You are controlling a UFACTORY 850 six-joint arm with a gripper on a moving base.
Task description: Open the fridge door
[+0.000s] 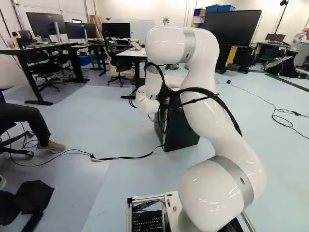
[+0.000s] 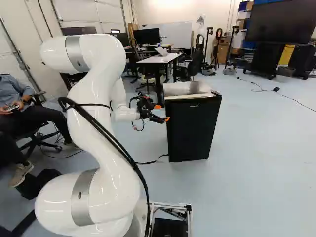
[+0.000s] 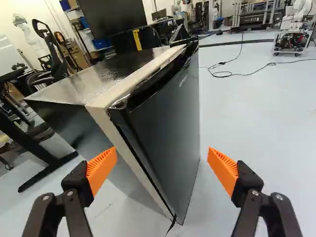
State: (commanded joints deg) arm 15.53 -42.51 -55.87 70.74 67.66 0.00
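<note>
Fridge (image 3: 79, 133) is dead ahead of the gripper (image 2: 163, 113), w/ the vert. edge where door (image 3: 170, 138) meets body showing btwn the fingers in the wrist view. In the R base view the gripper is up near the door's upper part, at the side edge nearer the arm (image 2: 98, 123).

Fingers are spread wide, nothing btwn the orange pads (image 3: 102, 170). In the wrist view one pad lines up w/ the body's side wall, the other w/ floor (image 3: 256, 118) past the door face. No grip on anything; pads look clear of the fridge there.

Fridge: small, boxy, blk, upright on the floor. Door is flat & dark w/ a small pale mark high on its face; looks shut, or v. nearly, w/ a thin dark seam btwn it & the pale front frame (image 3: 129, 158) of the body. Top (image 3: 98, 74) is shiny, reflecting light, w/ a pale strip along the front. Blk cable (image 1: 120, 157) runs over the floor to the fridge's foot.

Further out, R base view: desk (image 2: 168, 58) & office chair (image 2: 195, 64) beyond the fridge, big dark screen (image 2: 281, 22) at far R. Wrist view also shows another robot (image 3: 291, 39), white w/ a wheeled base, well apart on the floor past the door side.
</note>
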